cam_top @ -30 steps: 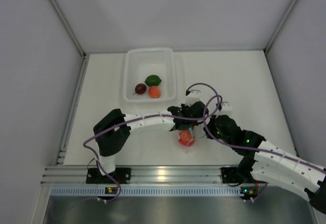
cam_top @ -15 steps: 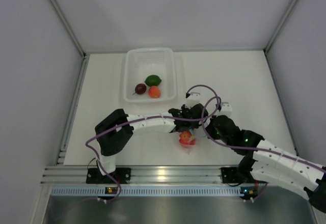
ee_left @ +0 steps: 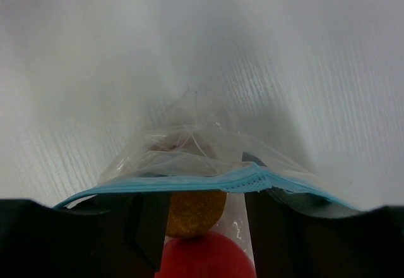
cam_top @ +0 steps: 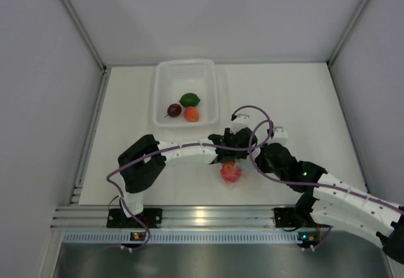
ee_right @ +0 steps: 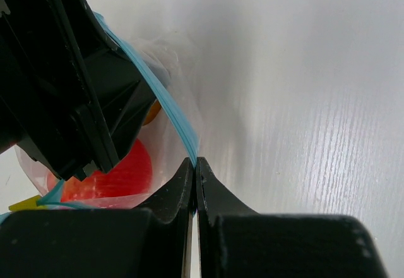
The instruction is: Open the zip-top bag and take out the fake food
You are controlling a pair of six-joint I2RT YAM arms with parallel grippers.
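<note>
Since a second ago the left gripper [ee_left: 208, 224] has spread its jaws inside the bag [ee_left: 189, 158] mouth, astride the orange fruit [ee_left: 192, 211] above the red fruit [ee_left: 205, 259], while the right gripper [ee_right: 194, 167] pinches the zip strip [ee_right: 165, 110], likely holding the bag open and steady on the table [cam_top: 303, 101] between both arms.

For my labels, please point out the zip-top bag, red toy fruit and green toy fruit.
zip-top bag [ee_left: 208, 182], left wrist view, teal zip strip.
red toy fruit [ee_left: 205, 259], left wrist view, upper side.
green toy fruit [cam_top: 189, 99], top view, middle.
</note>
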